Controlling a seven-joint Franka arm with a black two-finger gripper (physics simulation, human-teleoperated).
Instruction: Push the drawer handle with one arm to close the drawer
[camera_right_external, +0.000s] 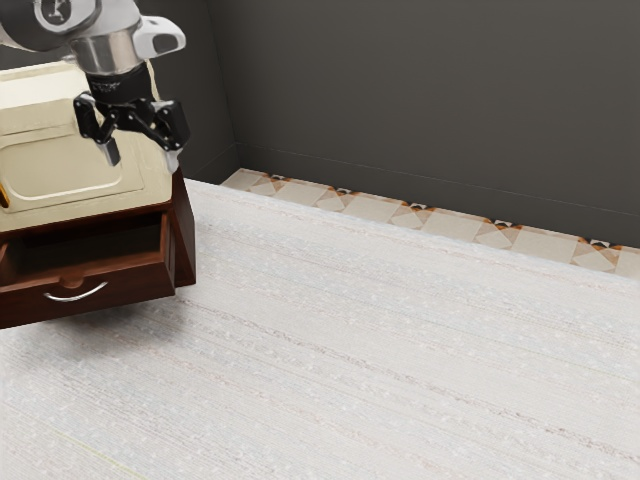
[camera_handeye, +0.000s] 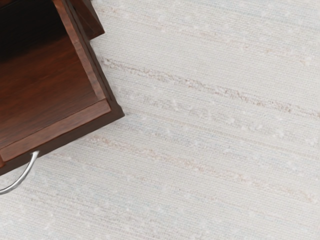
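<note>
My gripper (camera_right_external: 142, 158) hangs above the open drawer, in front of the cream box, its two fingers spread well apart with nothing between them. The dark brown drawer (camera_right_external: 95, 290) stands pulled out of its cabinet, its inside visible. On its front is a curved silver handle (camera_right_external: 77, 296), lower than the gripper and touching nothing. In the wrist view the drawer (camera_handeye: 70, 125) shows its corner and bare wooden floor, and part of the handle (camera_handeye: 25, 174) juts from its front.
A cream box-like appliance (camera_right_external: 75, 170) rests on top of the brown cabinet (camera_right_external: 184, 235), close behind the gripper. The pale, streaked tabletop (camera_right_external: 380, 340) stretches toward the exterior view's right. A dark wall (camera_right_external: 430, 90) rises beyond a strip of patterned tiles (camera_right_external: 370, 206).
</note>
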